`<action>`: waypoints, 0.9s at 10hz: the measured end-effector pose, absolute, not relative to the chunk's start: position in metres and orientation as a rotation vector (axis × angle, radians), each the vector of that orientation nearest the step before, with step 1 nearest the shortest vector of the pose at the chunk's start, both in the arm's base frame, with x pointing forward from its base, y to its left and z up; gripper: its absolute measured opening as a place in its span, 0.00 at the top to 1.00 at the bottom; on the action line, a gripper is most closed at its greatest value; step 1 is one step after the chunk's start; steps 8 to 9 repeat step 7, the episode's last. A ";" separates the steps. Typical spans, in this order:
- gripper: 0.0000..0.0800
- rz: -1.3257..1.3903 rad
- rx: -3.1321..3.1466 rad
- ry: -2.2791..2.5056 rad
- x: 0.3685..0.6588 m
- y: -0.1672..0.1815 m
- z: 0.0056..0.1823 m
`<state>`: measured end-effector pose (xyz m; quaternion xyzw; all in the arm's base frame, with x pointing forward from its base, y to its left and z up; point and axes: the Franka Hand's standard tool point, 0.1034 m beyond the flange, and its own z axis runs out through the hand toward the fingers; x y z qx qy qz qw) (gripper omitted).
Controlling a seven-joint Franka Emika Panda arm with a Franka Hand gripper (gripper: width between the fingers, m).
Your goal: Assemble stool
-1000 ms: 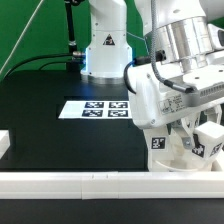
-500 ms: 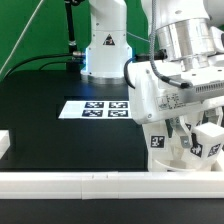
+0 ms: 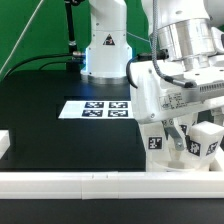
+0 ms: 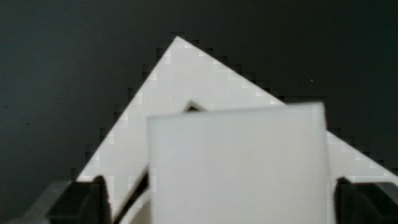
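With the arm bent low over the near edge of the black table [image 3: 60, 135], the gripper [image 3: 186, 140] hangs over the stool parts at the exterior view's right. Its fingers [image 4: 82, 200] stand wide apart in the wrist view, one dark tip on each side of a white blocky leg [image 4: 237, 160], with a sliver of gap showing on either side (no firm pinch visible, so the leg reads as let go). The leg stands upright on the triangular seat piece [image 3: 180, 158], whose pale surface spreads under it in the wrist view. A second tagged leg [image 3: 157, 137] stands at the seat's edge toward the exterior view's left; another tagged leg [image 3: 207, 138] stands toward the right. The long white rail [image 3: 90, 182] runs along the table front, just beside the seat. The marker board [image 3: 95, 108] lies flat mid-table, well apart from the stool.
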<state>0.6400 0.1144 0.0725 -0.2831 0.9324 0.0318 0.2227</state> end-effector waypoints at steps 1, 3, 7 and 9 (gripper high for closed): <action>0.19 0.060 -0.809 2.525 0.642 0.113 0.100; 0.19 0.043 -0.816 2.473 0.647 0.107 0.136; 0.19 0.042 -0.825 2.468 0.647 0.108 0.137; 0.19 0.042 -0.825 2.468 0.647 0.108 0.137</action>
